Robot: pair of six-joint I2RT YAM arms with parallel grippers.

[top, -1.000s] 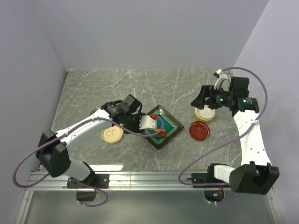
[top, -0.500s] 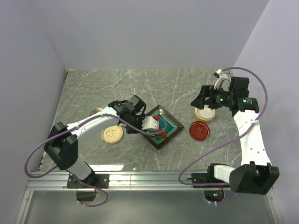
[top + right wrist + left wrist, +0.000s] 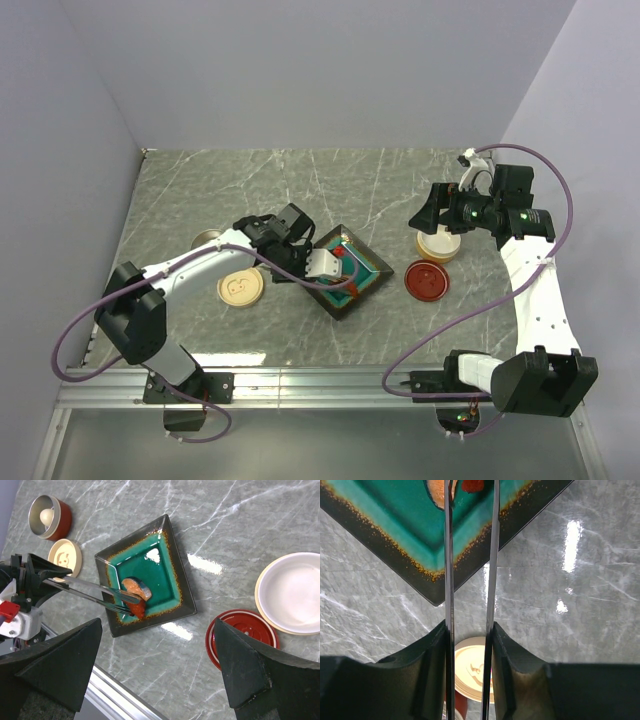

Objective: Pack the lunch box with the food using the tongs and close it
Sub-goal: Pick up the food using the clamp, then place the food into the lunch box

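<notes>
**Tongs in the dish, red lump between their arms**

The left gripper [image 3: 469,635] is narrowed onto the tongs [image 3: 449,580], one finger pressed against the outside of each slim arm. In the left wrist view the two arms run straight up the frame, over the near corner of the teal square dish [image 3: 385,525]. At the top edge a red lump [image 3: 472,485] lies between the arms. An orange piece [image 3: 439,490] lies just beside it, under the left-hand arm.

In the right wrist view the dish lies at the centre, and the tongs reach in from the left. At upper left a red pot [image 3: 59,524] holds the white egg [image 3: 46,515], with a cream lid [image 3: 65,556] just below it. The right gripper [image 3: 157,630] hangs with its jaws wide apart and holds nothing. A cream bowl [image 3: 290,592] sits at the right edge, with a red lid [image 3: 242,637] to its lower left. All rest on the grey marbled table [image 3: 235,530].
</notes>
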